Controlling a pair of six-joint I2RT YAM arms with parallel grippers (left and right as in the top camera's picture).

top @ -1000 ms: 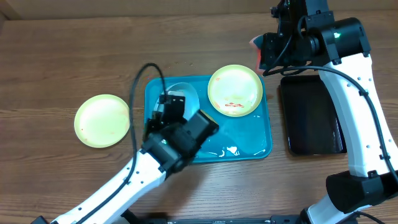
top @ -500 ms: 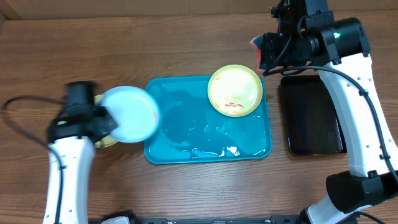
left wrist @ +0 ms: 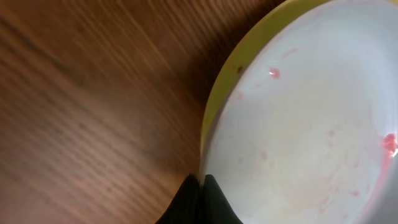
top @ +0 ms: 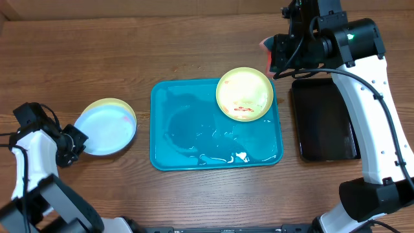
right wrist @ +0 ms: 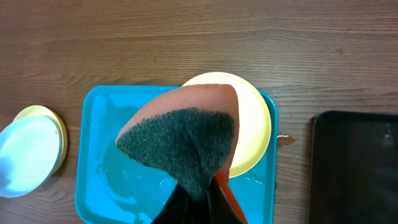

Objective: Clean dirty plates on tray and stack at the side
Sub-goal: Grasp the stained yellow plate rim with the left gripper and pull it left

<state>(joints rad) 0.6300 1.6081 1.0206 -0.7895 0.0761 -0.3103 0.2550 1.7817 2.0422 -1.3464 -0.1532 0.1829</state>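
Observation:
A pale light-blue plate (top: pixel 103 127) with faint red specks lies tilted on a yellow-green plate (top: pixel 121 104) on the table left of the turquoise tray (top: pixel 194 152). My left gripper (top: pixel 72 144) is shut on the blue plate's rim; the left wrist view shows the fingertips (left wrist: pixel 202 185) pinching the plate (left wrist: pixel 311 124) over the yellow-green rim (left wrist: pixel 214 106). A second yellow-green plate (top: pixel 244 94) with red smears sits in the tray's back right corner. My right gripper (right wrist: pixel 199 196) is shut on an orange and dark-green sponge (right wrist: pixel 180 140), held high above that plate (right wrist: pixel 255 124).
A glossy black tray (top: pixel 323 120) lies right of the turquoise tray. The turquoise tray's floor (right wrist: pixel 106 155) is wet with streaks. The right arm (top: pixel 349 39) reaches in from the front right.
My left arm carried the light-blue plate from the tray leftward and set it down onto the yellow-green plate at the side. The right arm and sponge have not moved.

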